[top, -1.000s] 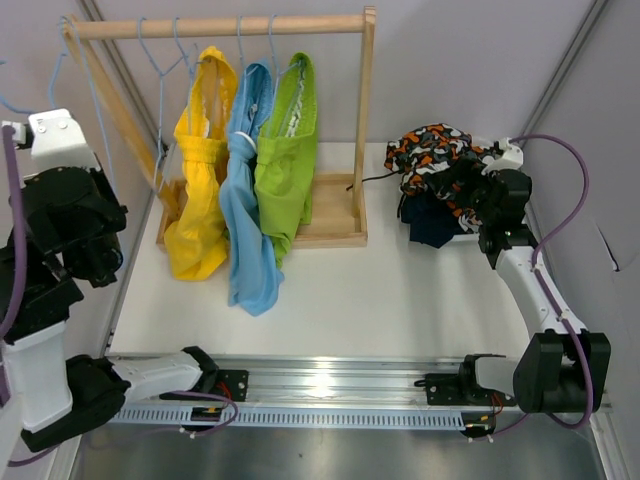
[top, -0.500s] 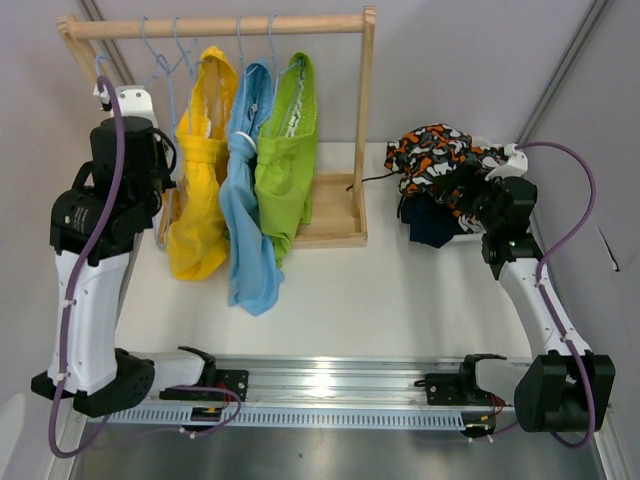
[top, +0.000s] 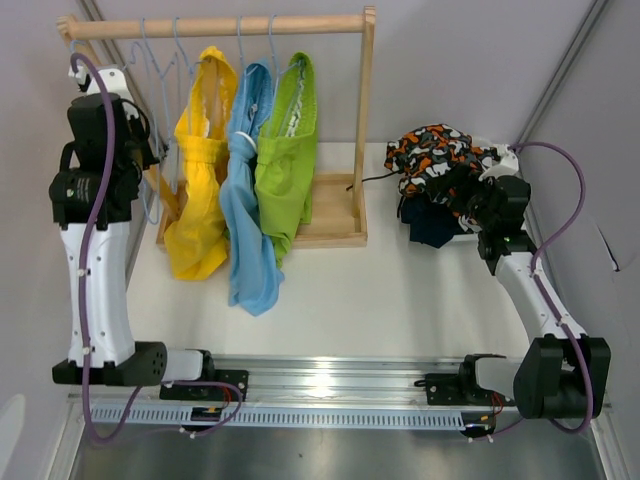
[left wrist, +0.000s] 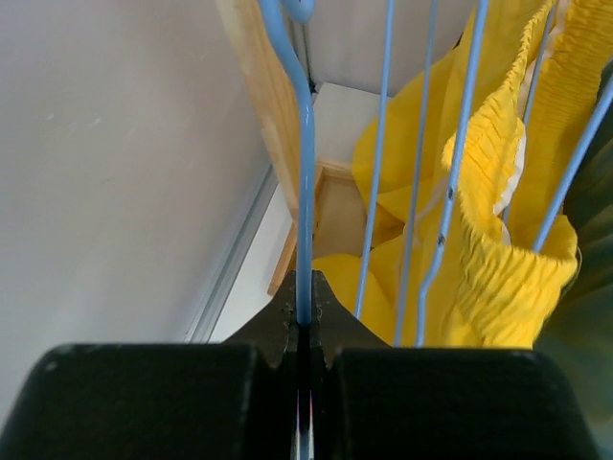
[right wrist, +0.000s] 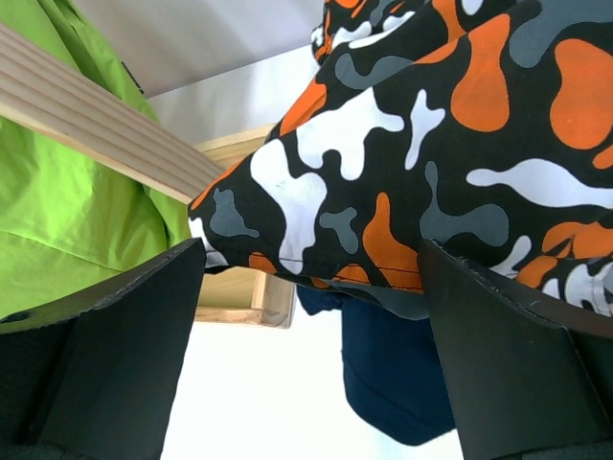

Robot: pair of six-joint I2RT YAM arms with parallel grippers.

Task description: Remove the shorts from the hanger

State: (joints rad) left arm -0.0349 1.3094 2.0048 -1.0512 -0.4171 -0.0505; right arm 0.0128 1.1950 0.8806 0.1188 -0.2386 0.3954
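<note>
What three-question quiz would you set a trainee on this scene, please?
1. True or false: the left gripper has its jaws shut on a blue hanger.
2. How many pairs of hanging shorts are on the wooden rack? A two, B three, C five.
3. Fill in: on the table right of the rack, the patterned shorts lie on top of the ___ shorts.

Key: 1 true. 2 B. 3 navy, the navy shorts showing under the patterned pair.
</note>
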